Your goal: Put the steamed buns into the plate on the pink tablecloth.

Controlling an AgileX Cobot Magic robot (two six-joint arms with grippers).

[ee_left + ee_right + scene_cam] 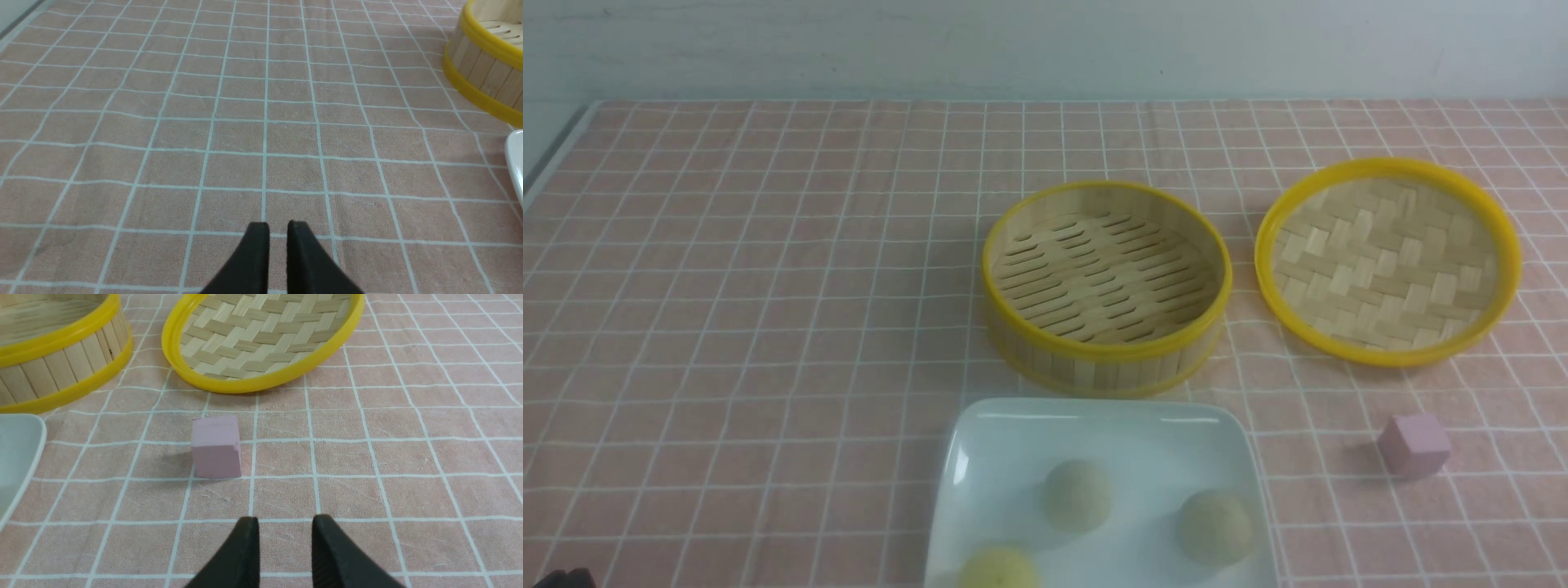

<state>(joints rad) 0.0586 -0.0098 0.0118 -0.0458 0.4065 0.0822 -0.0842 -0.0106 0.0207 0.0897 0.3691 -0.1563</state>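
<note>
Three steamed buns lie in the white square plate (968, 457) at the front middle of the pink tablecloth (768, 286): one in the middle (1076, 494), one at the right (1215, 527), and one at the front edge (999, 570), cut off by the frame. My left gripper (278, 226) is shut and empty over bare cloth, left of the plate's edge (515, 163). My right gripper (285, 520) is open a little and empty, right of the plate (16, 457). Only the left gripper's fingertips show in the front view, at the bottom left corner.
The empty slatted bamboo steamer basket (1107, 286) stands just behind the plate. Its woven lid (1388, 261) lies upside down to its right. A pink-purple cube (1414, 445) sits in front of the lid, a short way ahead of my right gripper in the right wrist view (216, 447).
</note>
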